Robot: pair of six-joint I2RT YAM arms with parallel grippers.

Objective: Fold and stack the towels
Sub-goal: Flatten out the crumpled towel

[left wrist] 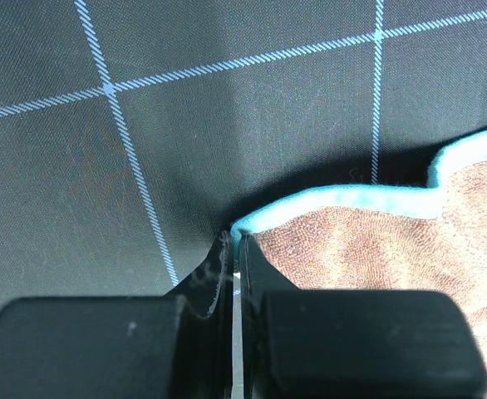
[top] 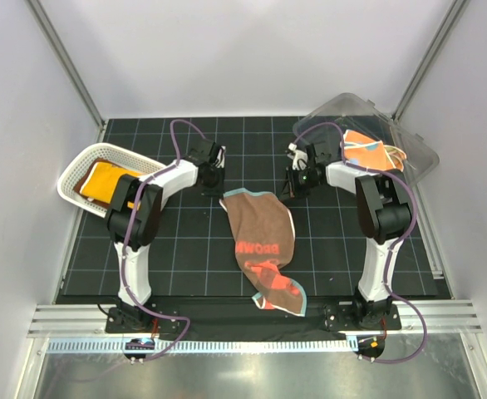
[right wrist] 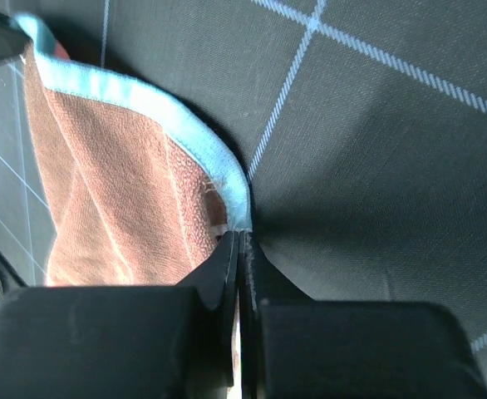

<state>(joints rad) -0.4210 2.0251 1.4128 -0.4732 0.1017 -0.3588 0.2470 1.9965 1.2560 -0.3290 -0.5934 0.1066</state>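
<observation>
I find the brown towel (top: 260,237) lying mid-bench, its tail reaching the near edge. My left gripper (left wrist: 238,246) is clamped on its far-left corner. My right gripper (right wrist: 240,241) is clamped on its far-right corner.

Top view: bright, even, diffuse light from overhead. White enclosure walls (top: 252,50) close to washed out. Shadows on the black grid mat (top: 177,249) are soft and short, hugging the arms (top: 135,212). The metal strip (top: 243,374) at the near edge carries a pale glare; the clear plastic bin (top: 414,150) shows a faint sheen. Focus sharp throughout.

Left wrist view: dimmer. Grid lines crisp but slightly bowed (wide lens). Dark shadow band under the blue hem of the brown towel (left wrist: 376,249). Black fingers (left wrist: 86,349) in the foreground soft, nearly featureless.

Right wrist view: towel pile and mat weave sharp; fingers (right wrist: 102,341) blurred; hem slightly overexposed.
</observation>
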